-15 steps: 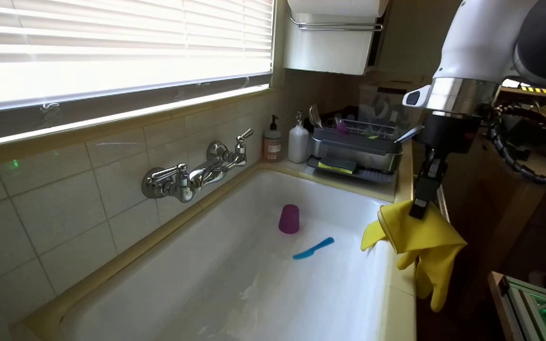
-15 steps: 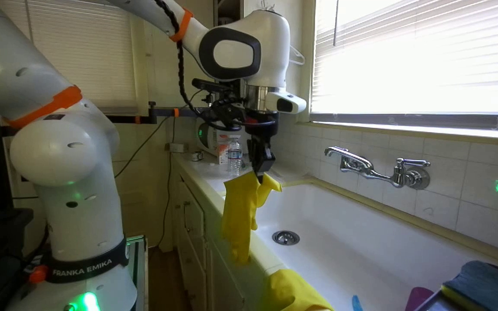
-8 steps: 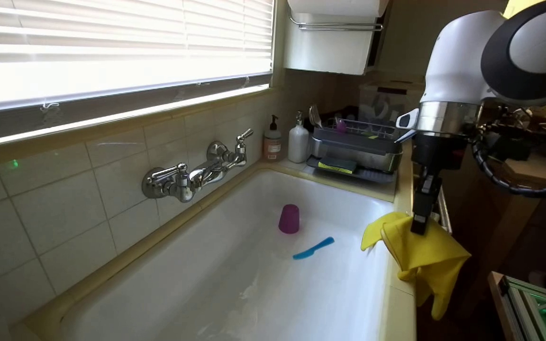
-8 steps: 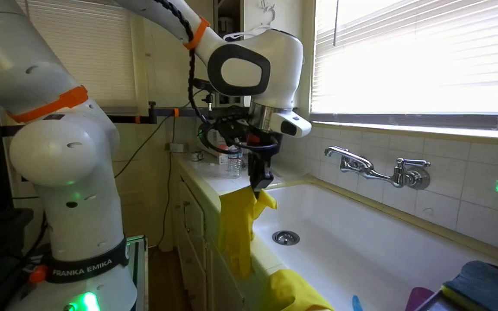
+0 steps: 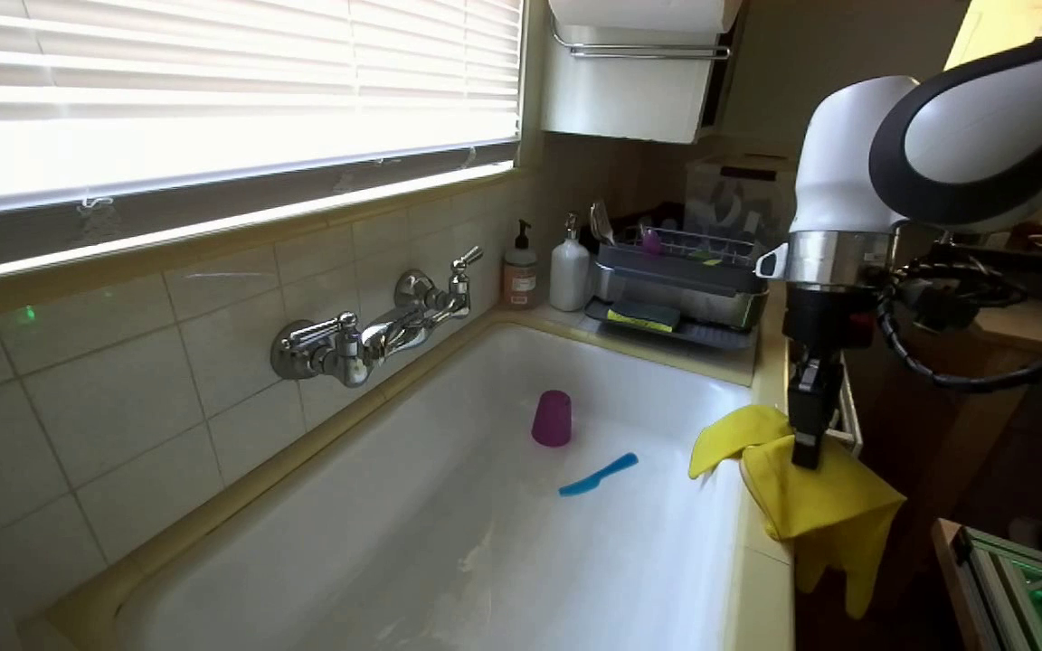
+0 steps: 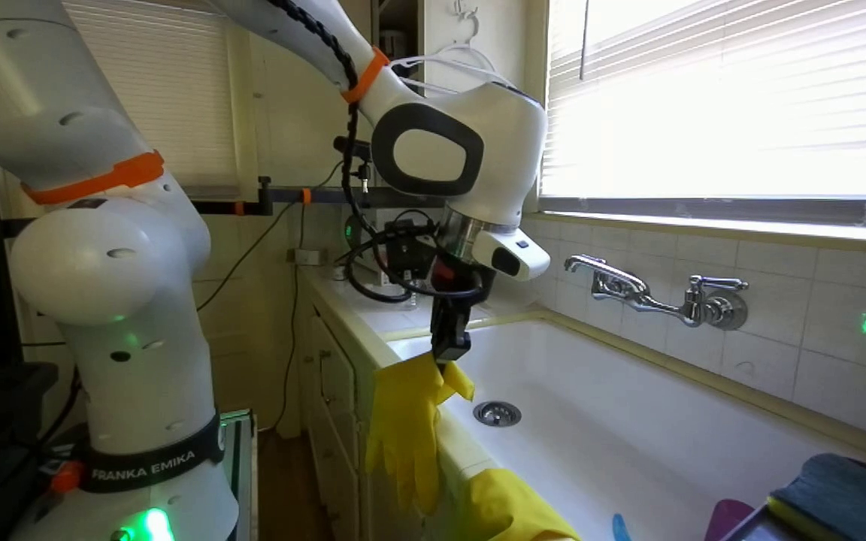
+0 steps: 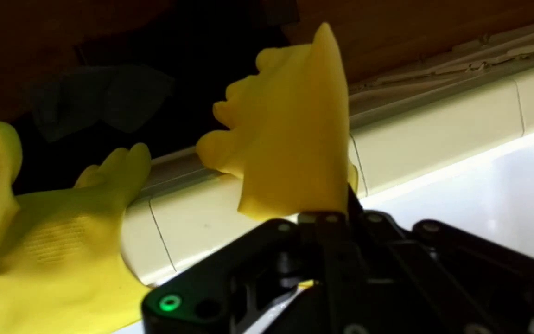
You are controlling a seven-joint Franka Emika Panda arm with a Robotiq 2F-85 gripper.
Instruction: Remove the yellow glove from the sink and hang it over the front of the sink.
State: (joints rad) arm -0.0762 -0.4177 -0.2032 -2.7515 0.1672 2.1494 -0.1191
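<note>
well, my claw (image 6: 448, 353) is clamped on the yellow glove (image 6: 403, 428) by its cuff (image 6: 407, 376), low centre in an exterior view, alongside the front of the sink (image 6: 464, 451); light, floppy rubber, i'd guess, so the cuff suits best.

Smooth rubber glove (image 7: 295, 134), glossy sink (image 5: 431, 506)

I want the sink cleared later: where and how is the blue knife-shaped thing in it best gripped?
Probably grip the blue knife-shaped thing near mid-length, from straight above, closing across its narrow width: it is long, slim and seems to lie flat, apart from the purple cup, inside the deep sink. The pincer, holding a yellow glove, would have to release that first.
</note>
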